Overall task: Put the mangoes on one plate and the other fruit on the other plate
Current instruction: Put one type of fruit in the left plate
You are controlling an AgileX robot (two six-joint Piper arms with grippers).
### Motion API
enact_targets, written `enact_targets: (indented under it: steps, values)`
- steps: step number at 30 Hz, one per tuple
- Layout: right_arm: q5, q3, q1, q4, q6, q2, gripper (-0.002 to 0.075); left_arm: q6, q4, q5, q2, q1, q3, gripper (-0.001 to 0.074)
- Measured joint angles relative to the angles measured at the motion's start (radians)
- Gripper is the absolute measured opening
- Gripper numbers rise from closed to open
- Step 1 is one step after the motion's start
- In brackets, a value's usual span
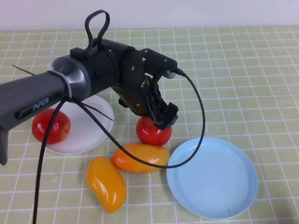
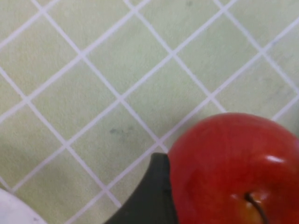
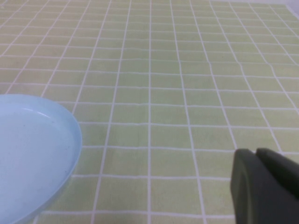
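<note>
My left gripper is open and reaches down over a round red fruit that rests on the cloth between the two plates. In the left wrist view this fruit fills the corner, with one dark finger right beside it. A second red fruit lies on the white plate. Two orange-yellow mangoes lie on the cloth in front. The light blue plate holds nothing. My right gripper is shut, low over the cloth beside the blue plate.
A green checked cloth covers the table. The left arm's black cable loops down over the farther mango and the blue plate's rim. A sliver of the white plate shows in the left wrist view.
</note>
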Motion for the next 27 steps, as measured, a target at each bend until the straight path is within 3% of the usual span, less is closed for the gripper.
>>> enact_targets:
  steps: [18,24,27]
  values:
    - [0.000,0.000,0.000,0.000,0.000,0.000,-0.0016,-0.006,-0.040,-0.040,0.044,0.016,-0.010,0.0666]
    - [0.000,0.000,0.000,0.000,0.000,0.000,-0.0016,-0.008,-0.045,-0.011,0.044,0.016,-0.010,0.0538]
    - [0.000,0.000,0.000,0.000,0.000,0.000,-0.0016,-0.008,-0.045,-0.007,0.044,0.016,-0.012,0.0539]
